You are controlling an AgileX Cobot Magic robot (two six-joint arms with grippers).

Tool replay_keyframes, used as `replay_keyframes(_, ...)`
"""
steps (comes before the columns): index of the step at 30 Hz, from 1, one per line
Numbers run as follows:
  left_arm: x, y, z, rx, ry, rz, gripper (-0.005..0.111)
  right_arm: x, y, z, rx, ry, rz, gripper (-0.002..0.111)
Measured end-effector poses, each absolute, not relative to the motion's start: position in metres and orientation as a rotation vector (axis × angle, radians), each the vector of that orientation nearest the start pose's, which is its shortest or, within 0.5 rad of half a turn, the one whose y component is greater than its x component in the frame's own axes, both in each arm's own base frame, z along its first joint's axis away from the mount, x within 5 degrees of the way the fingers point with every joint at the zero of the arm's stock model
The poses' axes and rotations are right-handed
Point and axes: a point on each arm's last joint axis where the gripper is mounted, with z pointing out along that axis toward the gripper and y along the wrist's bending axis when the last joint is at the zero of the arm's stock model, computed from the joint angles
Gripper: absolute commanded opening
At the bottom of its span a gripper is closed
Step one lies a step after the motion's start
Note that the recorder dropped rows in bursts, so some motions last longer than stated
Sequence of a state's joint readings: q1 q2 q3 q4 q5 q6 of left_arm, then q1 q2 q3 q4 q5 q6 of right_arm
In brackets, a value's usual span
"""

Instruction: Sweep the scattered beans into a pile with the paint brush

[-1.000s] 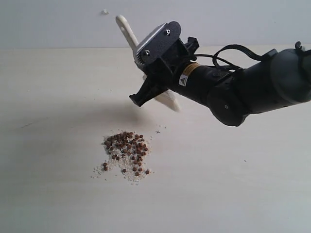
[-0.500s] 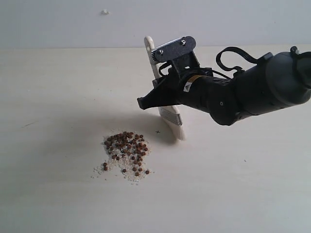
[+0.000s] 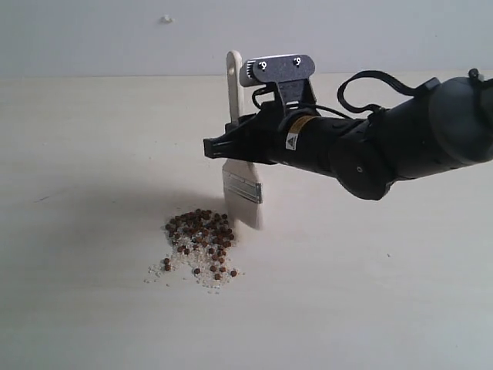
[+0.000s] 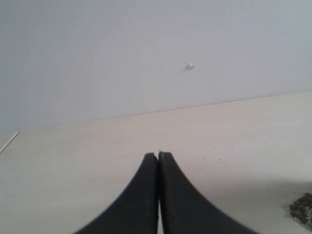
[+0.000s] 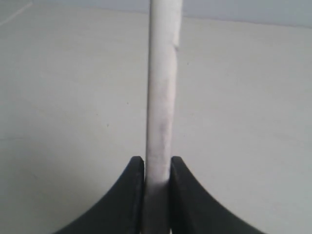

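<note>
The paint brush hangs upright, handle end up and whitish bristles down, just right of the beans. My right gripper is shut on its pale wooden handle, above the silver ferrule. The reddish-brown beans lie in a loose pile on the table, with pale crumbs trailing toward the front left. The bristle tips reach the pile's right edge; I cannot tell whether they touch the table. My left gripper is shut on nothing and high over the table; the beans show at that view's edge.
The pale wooden table runs back to a grey-white wall with a small white speck. The bulky black right arm reaches in from the right above the table.
The right arm has swung the brush from a backward tilt to upright, carrying it left and down until the bristles stand at the pile's right edge. The beans have not moved.
</note>
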State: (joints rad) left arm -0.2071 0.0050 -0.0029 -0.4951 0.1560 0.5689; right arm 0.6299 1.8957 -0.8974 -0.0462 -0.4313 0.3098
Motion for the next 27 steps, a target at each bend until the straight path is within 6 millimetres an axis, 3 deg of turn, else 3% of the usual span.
replay_keyframes(9,0.054,-0.018,0.201,0.288,1.600,-0.159,0.000,0.297,0.217,0.216,-0.329,1.897,0.638,0.000)
replay_keyframes(14,0.054,-0.018,0.201,0.288,1.600,-0.159,0.000,0.277,0.240,0.227,-0.435,1.830,0.703,0.000)
replay_keyframes(21,0.054,-0.018,0.201,0.288,1.600,-0.159,0.000,0.224,0.294,0.201,-0.607,1.622,0.920,0.000)
replay_keyframes(24,0.054,-0.018,0.201,0.288,1.600,-0.159,0.000,0.210,0.305,0.183,-0.612,1.551,0.976,0.000)
replay_keyframes(27,0.054,-0.018,0.201,0.288,1.600,-0.159,0.000,0.208,0.310,0.153,-0.523,1.622,0.976,0.000)
